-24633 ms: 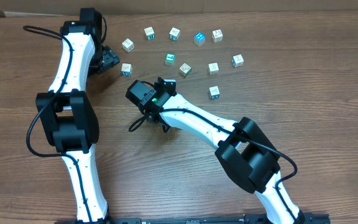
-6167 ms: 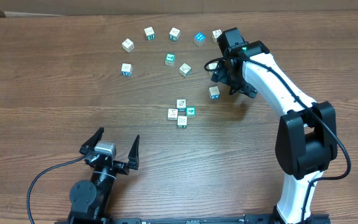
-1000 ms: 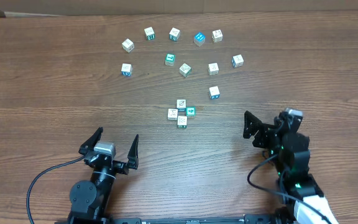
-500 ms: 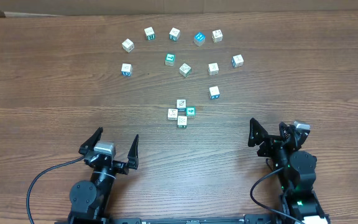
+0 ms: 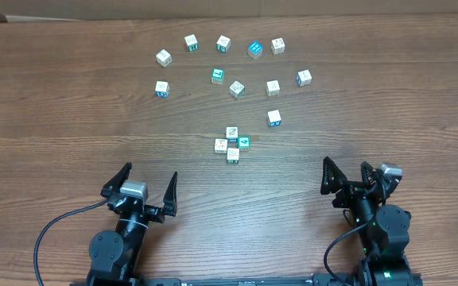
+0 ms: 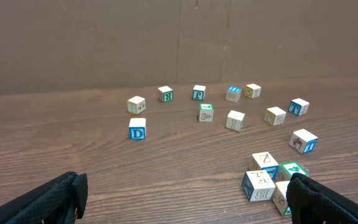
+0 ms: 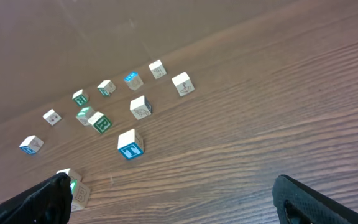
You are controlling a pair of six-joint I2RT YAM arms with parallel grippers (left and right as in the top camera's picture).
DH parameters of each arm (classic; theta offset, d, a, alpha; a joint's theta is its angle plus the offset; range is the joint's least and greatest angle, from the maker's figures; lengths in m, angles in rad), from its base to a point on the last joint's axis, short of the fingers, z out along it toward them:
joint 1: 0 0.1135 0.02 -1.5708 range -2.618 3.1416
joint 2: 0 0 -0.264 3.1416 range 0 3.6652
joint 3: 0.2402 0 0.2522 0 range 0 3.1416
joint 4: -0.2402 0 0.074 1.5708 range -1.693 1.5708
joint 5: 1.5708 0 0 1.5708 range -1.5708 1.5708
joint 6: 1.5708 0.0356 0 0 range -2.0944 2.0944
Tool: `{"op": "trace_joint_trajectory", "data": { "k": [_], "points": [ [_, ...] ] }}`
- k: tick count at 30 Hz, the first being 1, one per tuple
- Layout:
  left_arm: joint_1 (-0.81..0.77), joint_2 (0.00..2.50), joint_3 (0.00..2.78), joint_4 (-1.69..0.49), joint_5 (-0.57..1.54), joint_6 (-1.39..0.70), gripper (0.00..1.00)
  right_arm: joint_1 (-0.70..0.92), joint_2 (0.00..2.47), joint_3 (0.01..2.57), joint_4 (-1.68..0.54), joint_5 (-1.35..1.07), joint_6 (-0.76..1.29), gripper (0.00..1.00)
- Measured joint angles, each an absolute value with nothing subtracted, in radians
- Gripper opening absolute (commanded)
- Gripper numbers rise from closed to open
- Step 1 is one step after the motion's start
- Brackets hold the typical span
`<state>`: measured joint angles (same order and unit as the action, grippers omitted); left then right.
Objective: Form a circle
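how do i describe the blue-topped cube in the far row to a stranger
On the wooden table, find the arc of five cubes nearest the far edge. Seen from overhead, take the fourth cube from the left. It alone there has a bright blue top; the rest are pale.

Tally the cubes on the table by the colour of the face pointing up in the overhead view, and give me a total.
cubes with a teal or blue top: 3
cubes with a pale top: 12
Total: 15
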<state>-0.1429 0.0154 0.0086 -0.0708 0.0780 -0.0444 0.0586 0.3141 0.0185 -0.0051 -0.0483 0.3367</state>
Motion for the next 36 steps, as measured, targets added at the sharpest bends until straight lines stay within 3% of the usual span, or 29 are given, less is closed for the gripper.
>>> {"op": "trace_joint_trajectory", "data": {
  "k": [36],
  "points": [
    [-0.143, 0.016, 0.009, -0.071, 0.078, -0.044, 1.00, 0.059, 0.013, 0.019, -0.083, -0.048, 0.336, 1.00]
  ]
}}
